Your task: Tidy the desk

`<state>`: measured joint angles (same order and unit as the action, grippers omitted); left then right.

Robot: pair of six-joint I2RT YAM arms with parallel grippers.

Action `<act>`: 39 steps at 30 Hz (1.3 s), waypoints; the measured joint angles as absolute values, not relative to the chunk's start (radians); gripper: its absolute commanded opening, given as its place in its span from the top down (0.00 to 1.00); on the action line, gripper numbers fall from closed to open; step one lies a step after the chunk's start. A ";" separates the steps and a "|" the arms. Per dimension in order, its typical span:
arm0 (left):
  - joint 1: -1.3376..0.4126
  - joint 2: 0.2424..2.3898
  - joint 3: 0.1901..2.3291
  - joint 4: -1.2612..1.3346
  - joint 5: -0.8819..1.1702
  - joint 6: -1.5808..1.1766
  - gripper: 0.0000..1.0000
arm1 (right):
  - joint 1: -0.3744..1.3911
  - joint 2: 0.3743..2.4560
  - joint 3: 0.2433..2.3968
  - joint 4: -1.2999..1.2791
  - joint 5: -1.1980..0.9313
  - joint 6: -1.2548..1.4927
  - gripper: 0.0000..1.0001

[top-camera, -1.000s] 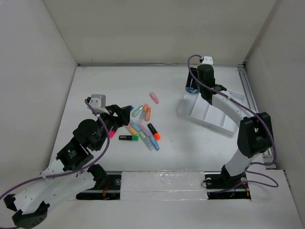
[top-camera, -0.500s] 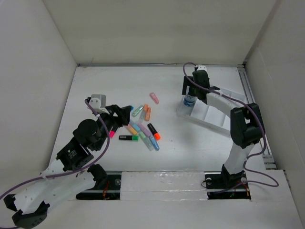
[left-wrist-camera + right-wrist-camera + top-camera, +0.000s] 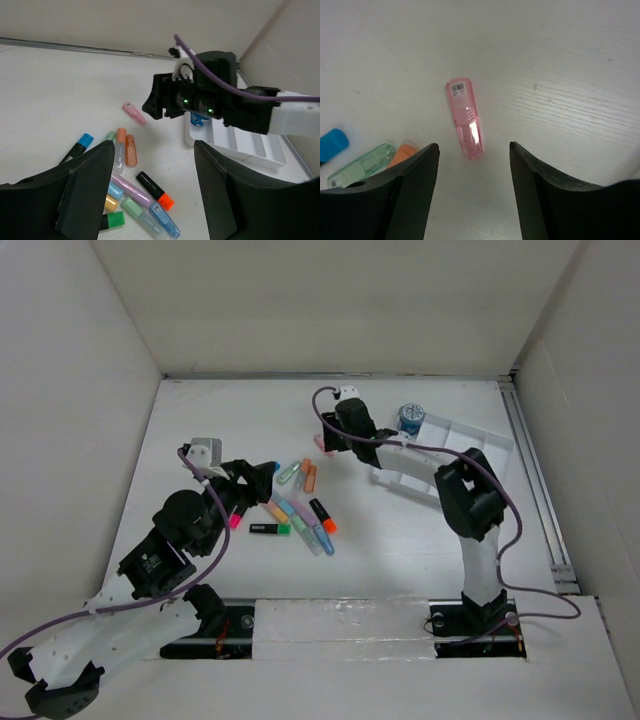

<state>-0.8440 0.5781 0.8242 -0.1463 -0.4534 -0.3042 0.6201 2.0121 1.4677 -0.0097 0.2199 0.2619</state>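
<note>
**Q:** Which step is actually being worked on here?

**A:** Looks like sorting markers into the tray. The bench (image 3: 200, 410) is walled in white. It's mostly bare at the back, and the clutter is bunched around its middle. The white compartmented tray (image 3: 480, 455) is set at the far right. The right gripper (image 3: 472, 165) is held low over the middle with its fingers spread wide and nothing between them. The left gripper (image 3: 152, 170) is parked near the left side, also spread and empty. A pile of coloured markers (image 3: 300, 510) is scattered just in front of it. One pink marker (image 3: 465, 117) is lying flat, apart from the pile, framed right between the right fingers. A small blue-capped bottle (image 3: 410, 418) is stood at the tray's far corner, seemingly inside it.

**Q:** So what's needed next?

**A:** Probably the pink marker gets picked. The gripper has to be lowered straight down and the fingers closed across the barrel's narrow width. The marker is lying flat on the bench, so the fingertips must be brought nearly to the surface or it'll be skidded away.
</note>
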 measured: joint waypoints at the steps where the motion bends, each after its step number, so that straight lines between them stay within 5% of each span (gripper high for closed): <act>1: -0.844 0.577 0.824 -0.146 -0.453 -0.304 0.40 | 0.621 2.053 1.497 -0.023 0.206 0.262 0.35; 12: -0.844 0.572 0.824 -0.146 -0.453 -0.304 0.40 | 0.623 2.383 1.926 -0.267 0.176 0.238 0.41; 14: -0.844 0.572 0.824 -0.146 -0.453 -0.304 0.40 | 0.628 2.402 1.971 -0.294 0.183 0.235 0.58; 17: -0.844 0.571 0.824 -0.146 -0.453 -0.304 0.40 | 0.638 2.405 1.982 -0.311 0.202 0.233 0.61; 24: -0.844 0.554 0.824 -0.146 -0.453 -0.304 0.40 | 0.677 2.372 1.883 -0.274 0.293 0.224 0.37; 30: -0.844 0.554 0.824 -0.146 -0.453 -0.304 0.40 | 0.693 2.370 1.879 -0.274 0.315 0.223 0.85; 39: -0.844 0.554 0.824 -0.146 -0.453 -0.304 0.40 | 0.688 2.172 1.636 -0.226 0.306 0.244 0.87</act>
<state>-0.8440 0.5541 0.8238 -0.1459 -0.4526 -0.3042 0.6880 2.1715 1.6360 -0.2260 0.3058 0.2443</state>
